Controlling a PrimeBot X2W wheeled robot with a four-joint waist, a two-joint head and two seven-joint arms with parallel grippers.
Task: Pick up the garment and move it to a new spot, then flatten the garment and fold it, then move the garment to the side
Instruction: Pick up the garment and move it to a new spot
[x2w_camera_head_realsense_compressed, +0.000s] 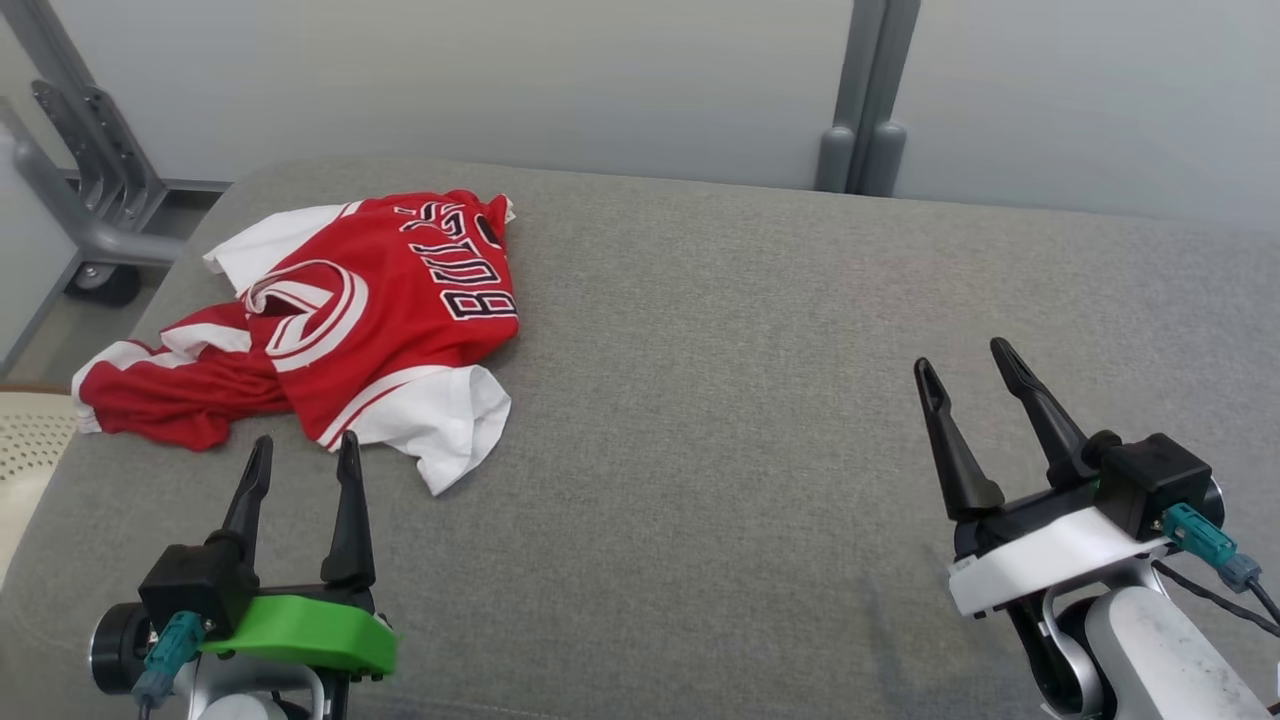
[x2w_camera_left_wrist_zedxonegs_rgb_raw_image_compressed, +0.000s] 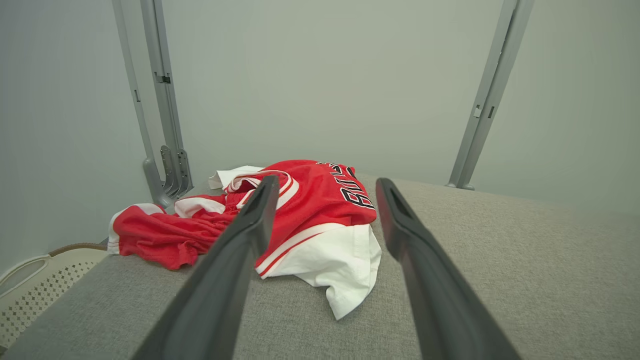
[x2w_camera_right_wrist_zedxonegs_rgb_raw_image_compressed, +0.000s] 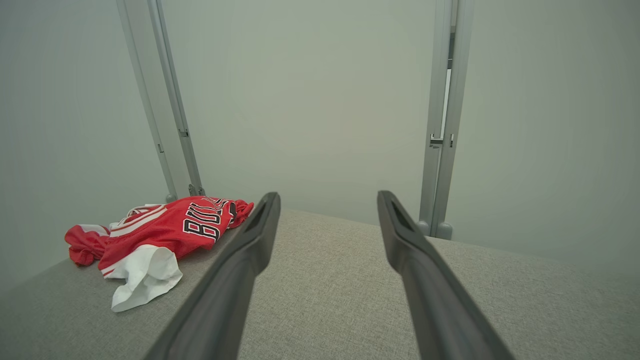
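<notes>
Crumpled red-and-white jersey (x2w_camera_head_realsense_compressed: 380, 300) is seen at ten o'clock on the grey fabric worktop (x2w_camera_head_realsense_compressed: 720, 400), with left end effector (x2w_camera_head_realsense_compressed: 305, 440) and right end effector (x2w_camera_head_realsense_compressed: 961, 355) held wide open, empty.

- Left gripper (x2w_camera_head_realsense_compressed: 305, 440): fingers spread wide, pointing straight forward, at the head view's lower left.
- Right gripper (x2w_camera_head_realsense_compressed: 962, 356): fingers spread wide, leaning slightly leftward.

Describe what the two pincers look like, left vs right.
Left pincer: two long tapered black fingers on a black block, bright green mount. Right pincer: same fingers, white mount. Each carries a teal cable connector.
</notes>
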